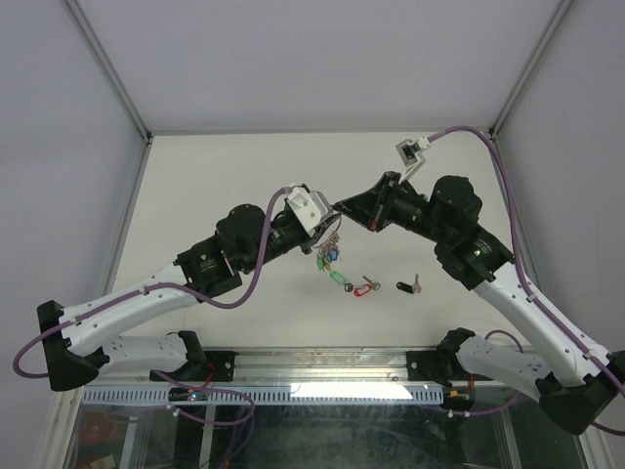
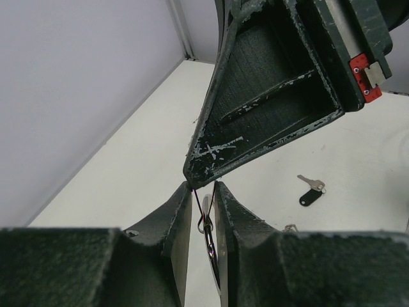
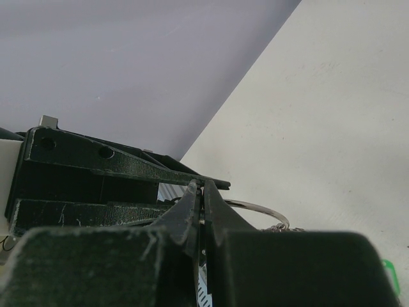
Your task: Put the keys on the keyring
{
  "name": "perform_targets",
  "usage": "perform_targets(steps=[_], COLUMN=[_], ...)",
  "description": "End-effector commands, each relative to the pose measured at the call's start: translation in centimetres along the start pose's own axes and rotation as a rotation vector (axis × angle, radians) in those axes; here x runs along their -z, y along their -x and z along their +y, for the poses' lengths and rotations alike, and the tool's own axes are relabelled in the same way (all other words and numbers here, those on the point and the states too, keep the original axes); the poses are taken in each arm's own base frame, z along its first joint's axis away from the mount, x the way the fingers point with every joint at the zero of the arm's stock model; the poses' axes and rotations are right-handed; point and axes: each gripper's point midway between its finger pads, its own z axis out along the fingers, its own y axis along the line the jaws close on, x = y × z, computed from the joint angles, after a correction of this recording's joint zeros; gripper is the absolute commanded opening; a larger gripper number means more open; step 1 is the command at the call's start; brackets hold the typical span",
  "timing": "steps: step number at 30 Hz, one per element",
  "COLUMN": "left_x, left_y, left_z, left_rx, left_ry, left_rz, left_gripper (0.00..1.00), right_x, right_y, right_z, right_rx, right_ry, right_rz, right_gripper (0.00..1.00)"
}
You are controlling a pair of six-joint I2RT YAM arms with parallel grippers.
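The worktop (image 1: 244, 176) is cream, the walls (image 1: 59, 147) pale lilac-grey. Left arm (image 1: 127, 305) and right arm (image 1: 532, 318) are white near the base and black toward the jaws, with purple cables (image 1: 232, 304). The jaws are black, scuffed white. The silver ring (image 3: 255, 207) carries blue and green tags (image 1: 330, 258). At its 4 to 5 o'clock lie the green-tag key (image 1: 344, 280), red-tag key (image 1: 364, 286) and black-tag key (image 1: 406, 285), all silver.

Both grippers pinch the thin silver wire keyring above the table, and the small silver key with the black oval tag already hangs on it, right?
No. The small silver key with the black oval tag lies loose on the white table, off the thin silver wire keyring; the top external view shows it. Only the right gripper pinches the ring.
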Motion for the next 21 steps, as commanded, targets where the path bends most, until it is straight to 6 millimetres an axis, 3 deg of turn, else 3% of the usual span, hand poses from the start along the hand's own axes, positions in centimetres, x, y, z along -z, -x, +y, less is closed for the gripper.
perform_targets(steps=[1,14,21], left_x=[-0.05,-0.10,0.08], left_y=[3.24,3.14,3.41], left_z=[-0.10,-0.29,-0.08], left_rx=[0.004,0.004,0.005], left_ry=[-0.014,-0.021,-0.012], left_rz=[-0.090,-0.089,-0.094], left_gripper=[0.18,0.22,0.12], right_x=[0.77,0.93,0.72], right_y=[2.86,3.12,2.85], right_z=[2.66,2.76,2.57], right_rx=[0.038,0.038,0.036], right_ry=[0.084,0.084,0.084], right_rz=[-0.108,-0.118,-0.107], right_gripper=[0.00,0.00,0.00])
